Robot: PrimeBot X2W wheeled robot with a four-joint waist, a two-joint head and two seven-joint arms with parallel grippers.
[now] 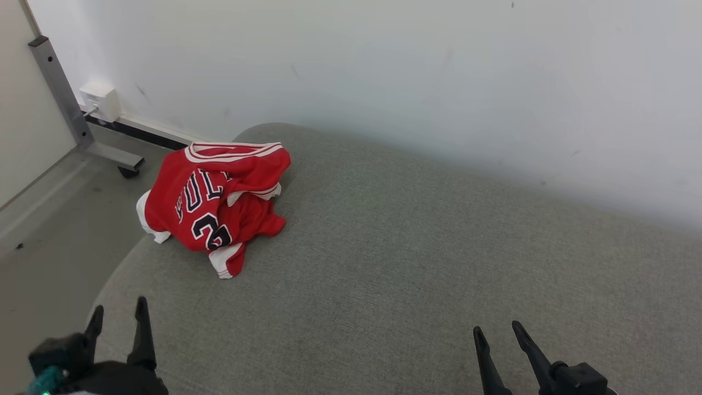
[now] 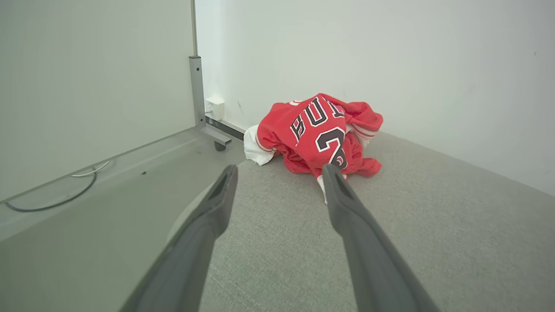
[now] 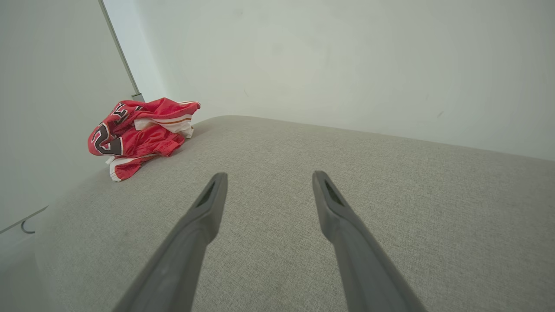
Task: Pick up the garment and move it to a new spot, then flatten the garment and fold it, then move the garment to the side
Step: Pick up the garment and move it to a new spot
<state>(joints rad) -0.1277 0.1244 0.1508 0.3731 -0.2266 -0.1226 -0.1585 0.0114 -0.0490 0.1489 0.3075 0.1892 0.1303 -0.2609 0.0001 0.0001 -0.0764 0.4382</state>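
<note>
The garment (image 1: 214,206) is a red jersey with white trim and dark lettering, crumpled in a heap at the far left edge of a grey cushioned surface (image 1: 417,263). It also lies ahead in the left wrist view as the garment (image 2: 318,134) and at the upper left in the right wrist view as the garment (image 3: 138,132). My left gripper (image 1: 119,310) is open near the surface's front left corner, well short of the heap, nothing between its fingers. My right gripper (image 1: 497,329) is open at the lower right, far from the garment, holding nothing.
A white wall (image 1: 417,77) runs close behind the surface. To the left, the floor (image 1: 49,241) holds a grey metal post on a wheeled foot (image 1: 71,109) and a white wall box (image 1: 101,101). A cable (image 2: 60,190) lies on the floor.
</note>
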